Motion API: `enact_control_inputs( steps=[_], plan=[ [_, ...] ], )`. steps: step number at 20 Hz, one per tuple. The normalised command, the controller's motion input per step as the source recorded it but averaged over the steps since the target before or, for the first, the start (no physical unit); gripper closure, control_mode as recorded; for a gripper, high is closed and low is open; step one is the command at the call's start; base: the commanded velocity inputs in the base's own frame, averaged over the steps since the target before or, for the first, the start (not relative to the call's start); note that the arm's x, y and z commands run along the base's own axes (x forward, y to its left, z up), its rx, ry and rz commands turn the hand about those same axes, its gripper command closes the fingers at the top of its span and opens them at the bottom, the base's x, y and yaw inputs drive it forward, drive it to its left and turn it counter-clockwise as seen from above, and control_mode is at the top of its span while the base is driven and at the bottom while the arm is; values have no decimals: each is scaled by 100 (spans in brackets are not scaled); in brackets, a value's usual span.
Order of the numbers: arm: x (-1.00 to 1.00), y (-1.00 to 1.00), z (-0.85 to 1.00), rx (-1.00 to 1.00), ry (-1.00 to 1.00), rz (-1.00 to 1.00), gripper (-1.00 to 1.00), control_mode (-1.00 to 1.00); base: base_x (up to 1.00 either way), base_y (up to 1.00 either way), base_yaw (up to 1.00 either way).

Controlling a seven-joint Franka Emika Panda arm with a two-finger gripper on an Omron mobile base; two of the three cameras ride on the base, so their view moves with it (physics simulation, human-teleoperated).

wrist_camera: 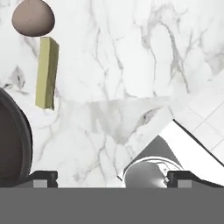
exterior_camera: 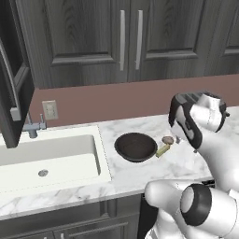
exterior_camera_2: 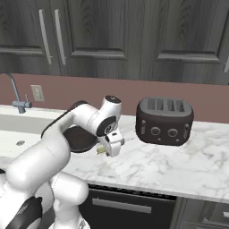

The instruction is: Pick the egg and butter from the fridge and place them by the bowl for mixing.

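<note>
The end effector [wrist_camera: 111, 177] hangs above the marble surface [wrist_camera: 144, 65] with its tips spread wide and nothing between them. Just beside the dark round bowl [exterior_camera: 136, 146] lie the butter [wrist_camera: 46, 72], a thin pale olive stick, and, at the butter's far end from the bowl, the egg [wrist_camera: 33, 18], a brownish-grey oval. Judging by looks, the egg is fragile and rolls, best taken gently across its middle; the butter is soft and slippery, best held by its long flat sides.

butter and egg right of bowl [exterior_camera: 136, 146] | toaster [exterior_camera_2: 164, 120] well off to the right — blocks nothing
</note>
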Motion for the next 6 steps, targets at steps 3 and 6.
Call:
enact_control_inputs(
  steps=[3,6],
  plan=[
    [-66,23,29,-22,-2,9,-100,-100,0,0,0],
    [-66,34,21,-24,-7,17,-100,-100,0,0,0]
  ],
)
